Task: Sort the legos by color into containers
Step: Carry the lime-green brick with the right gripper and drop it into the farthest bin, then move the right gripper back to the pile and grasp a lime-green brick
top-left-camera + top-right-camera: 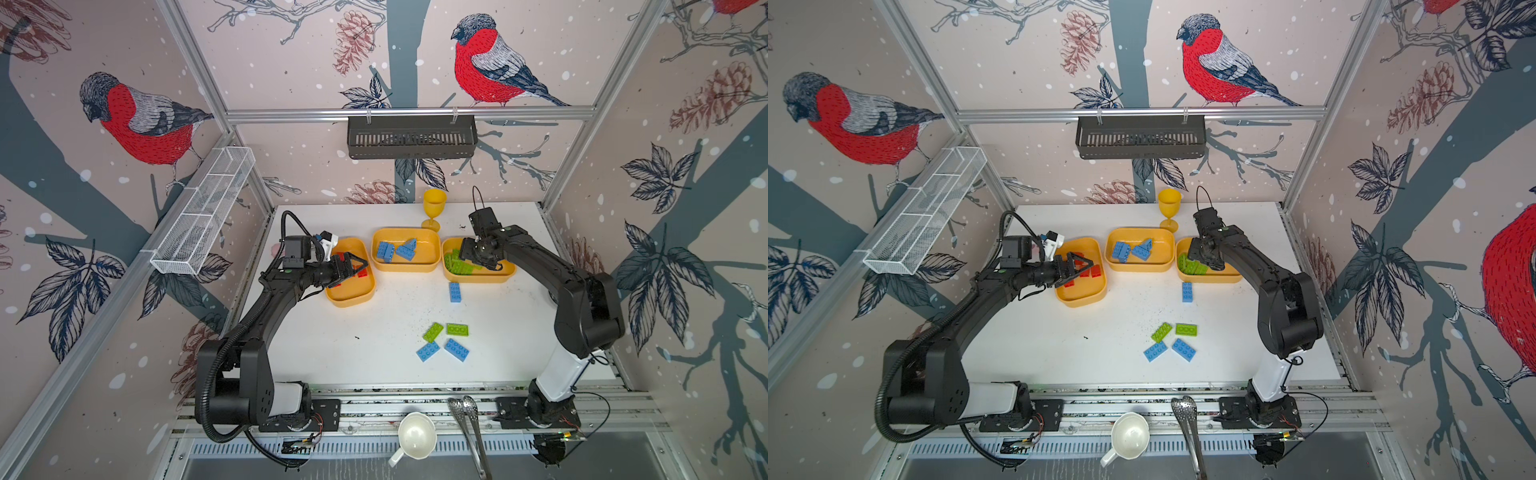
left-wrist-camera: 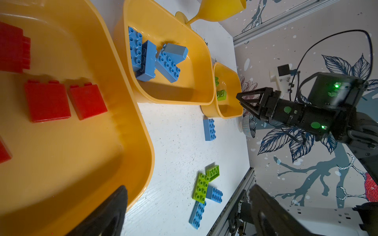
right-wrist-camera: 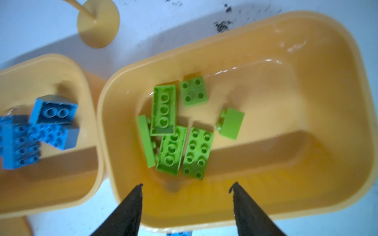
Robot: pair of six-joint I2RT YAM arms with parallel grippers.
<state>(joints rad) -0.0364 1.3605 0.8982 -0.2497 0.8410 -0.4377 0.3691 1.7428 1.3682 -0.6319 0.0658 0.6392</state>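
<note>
Green legos (image 3: 197, 153) lie in the tray (image 3: 276, 106) under the right claw (image 3: 187, 184).

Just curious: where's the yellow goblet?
In both top views the yellow goblet stands at the table's back, slightly right of centre, behind the gap between the blue-brick tray and the green-brick tray.

Bits round the table (image 1: 332, 345)
Goblet (image 1: 434, 208) at twelve o'clock, basket (image 1: 203, 212) at ten, cup (image 1: 417, 436) and tongs (image 1: 469, 428) at six.

Trays (image 1: 405, 267) yellow-orange. Red bricks (image 2: 47, 101), blue bricks (image 1: 455, 291), lime green bricks (image 3: 197, 153). Goblet (image 1: 434, 205) yellow, table (image 1: 353, 357) white, mesh basket (image 1: 203, 212) white, rack (image 1: 411, 137) black. Walls (image 1: 291, 62) pale pink, red-breasted bird and pinecone print.
</note>
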